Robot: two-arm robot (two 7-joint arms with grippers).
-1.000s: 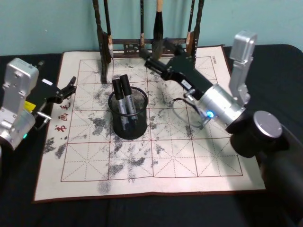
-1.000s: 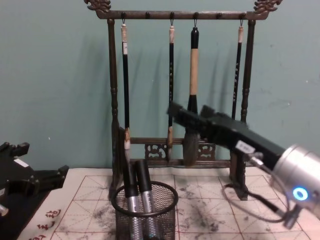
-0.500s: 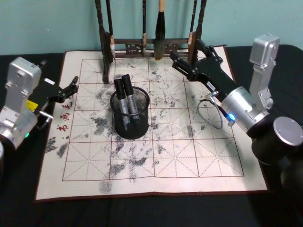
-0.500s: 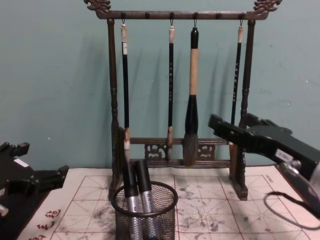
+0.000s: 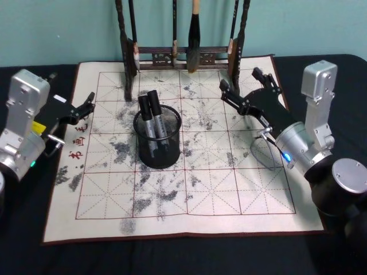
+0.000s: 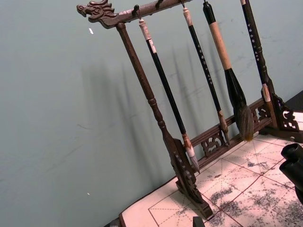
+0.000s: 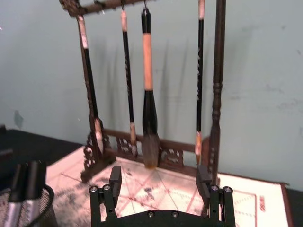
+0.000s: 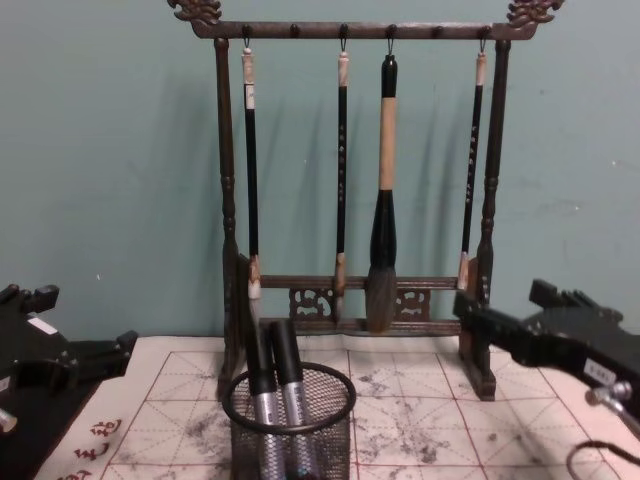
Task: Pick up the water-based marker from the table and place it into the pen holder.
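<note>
Right gripper (image 5: 248,91), jaws wide and empty, has drawn back from above the pen holder (image 5: 157,139) toward the right edge of the table (image 5: 189,195). Two markers (image 5: 148,109) stand in the holder, well to its left, so the placing looks done. Left gripper (image 5: 85,106) rests parked, open, at the mat's left edge.

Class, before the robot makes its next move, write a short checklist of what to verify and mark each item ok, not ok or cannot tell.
1. Two markers stand in the pen holder: ok.
2. Pen holder upright on the felt mat: ok.
3. Right pincer open and empty: ok.
4. Right pincer apart from the brush rack: ok.
5. Left pincer off to the mat's left edge: ok.
6. Any marker lying on the mat: none seen, ok.
</note>
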